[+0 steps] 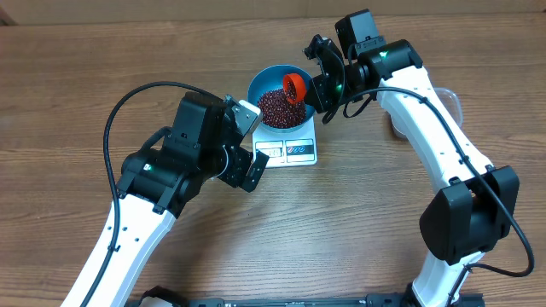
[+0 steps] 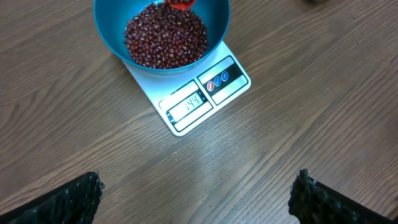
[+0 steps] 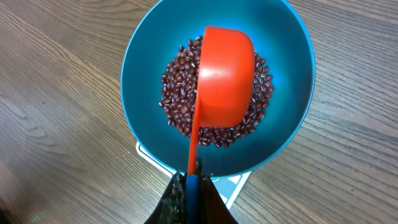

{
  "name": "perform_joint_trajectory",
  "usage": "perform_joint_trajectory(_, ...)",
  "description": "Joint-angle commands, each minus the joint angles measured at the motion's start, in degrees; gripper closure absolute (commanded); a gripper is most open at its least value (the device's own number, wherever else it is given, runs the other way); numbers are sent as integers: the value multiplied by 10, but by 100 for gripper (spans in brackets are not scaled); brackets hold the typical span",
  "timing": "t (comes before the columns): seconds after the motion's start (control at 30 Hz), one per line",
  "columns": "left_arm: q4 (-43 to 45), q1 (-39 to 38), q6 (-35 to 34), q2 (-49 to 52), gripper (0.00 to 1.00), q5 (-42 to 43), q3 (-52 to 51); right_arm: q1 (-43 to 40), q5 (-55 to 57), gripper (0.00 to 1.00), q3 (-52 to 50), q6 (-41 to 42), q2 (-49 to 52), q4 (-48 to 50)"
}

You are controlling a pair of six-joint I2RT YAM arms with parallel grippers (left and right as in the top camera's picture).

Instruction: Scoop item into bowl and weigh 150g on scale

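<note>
The weighing is nearly done, as I judge it: the blue bowl (image 2: 109, 31) sits on the white scale (image 2: 149, 87) with a good heap of red-brown beans (image 2: 165, 34) in it, and the display – small and slanted in my left wrist view – reads what looks like 144, so only a last pinch of beans is wanted before the target. My right end effector (image 3: 189, 193) is clamped tight on the thin handle of the orange scoop (image 3: 227, 74), which hangs directly over the middle of the bowl with its cup tipped above the heap; I see beans still in it, so this pour isn't spent yet. What remains is the rest of this scoop, tipped slowly, then a check of the display. My left end effector (image 1: 247, 141) holds nothing – its fingers stand wide apart above the bare bench (image 2: 311, 124), near the display edge of the scale but touching neither scale nor bowl.
</note>
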Motion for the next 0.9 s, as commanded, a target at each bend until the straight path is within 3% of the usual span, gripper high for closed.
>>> perform_joint_trajectory(0.0,-1,3,11,-1,0,9,-3,4,4,96,16,2,-6,3)
perform_joint_trajectory(0.87,-1,3,11,-1,0,9,-3,5,3,97,16,-22,-6,-16)
